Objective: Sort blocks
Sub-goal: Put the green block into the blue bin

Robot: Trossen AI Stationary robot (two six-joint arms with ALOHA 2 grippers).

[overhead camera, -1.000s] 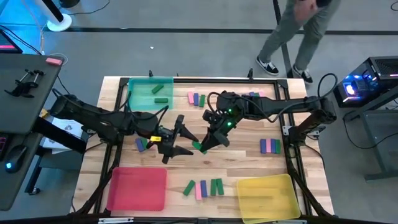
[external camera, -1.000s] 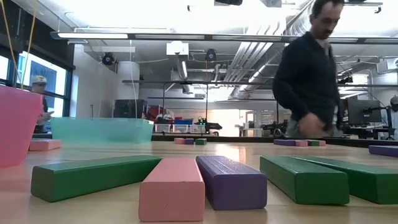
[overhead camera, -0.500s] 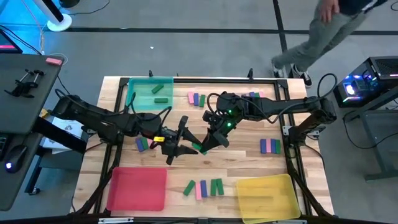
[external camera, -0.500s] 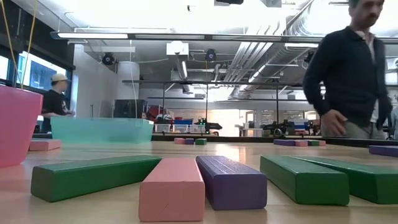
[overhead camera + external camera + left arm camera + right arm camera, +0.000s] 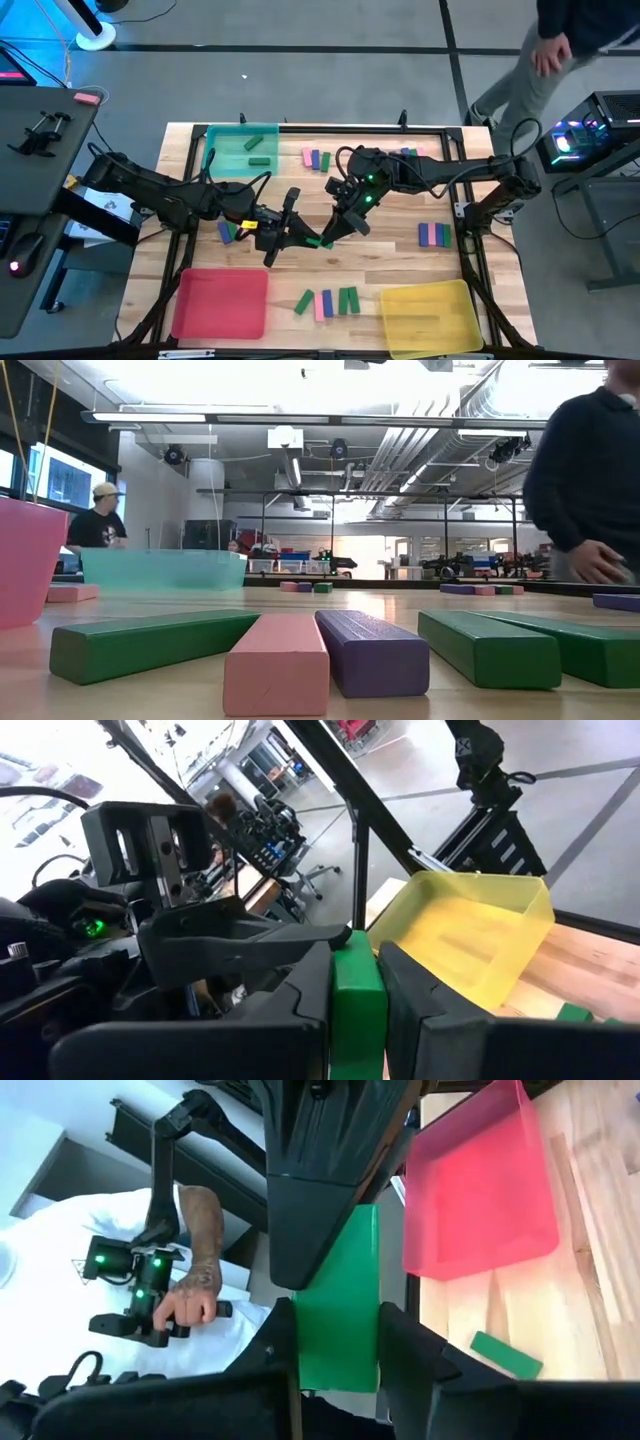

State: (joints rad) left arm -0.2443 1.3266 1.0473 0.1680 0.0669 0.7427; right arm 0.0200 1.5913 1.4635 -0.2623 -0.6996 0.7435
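Step in hand: a hand-over of one green block (image 5: 355, 985) between the two grippers is judged to be under way above the middle of the table (image 5: 400, 215).
Green block: it is held off the wood, at the meeting point of the two grippers, between the green tray (image 5: 241, 150) and the row of loose blocks (image 5: 327, 301) near the front edge.
Left gripper (image 5: 300, 238): its fingers are pinched on the green block, as the left wrist view shows.
Right gripper (image 5: 330, 236): its fingers are likewise closed against the same block in the right wrist view.
Left arm pose: it is stretched high from the table's left side, wrist turned toward the right arm.
Right arm pose: it is reached in from the right side, wrist angled down toward the left gripper.
Next move: release by one gripper is called for, then carriage of the block to the green tray, in which two green blocks (image 5: 252, 145) already lie.
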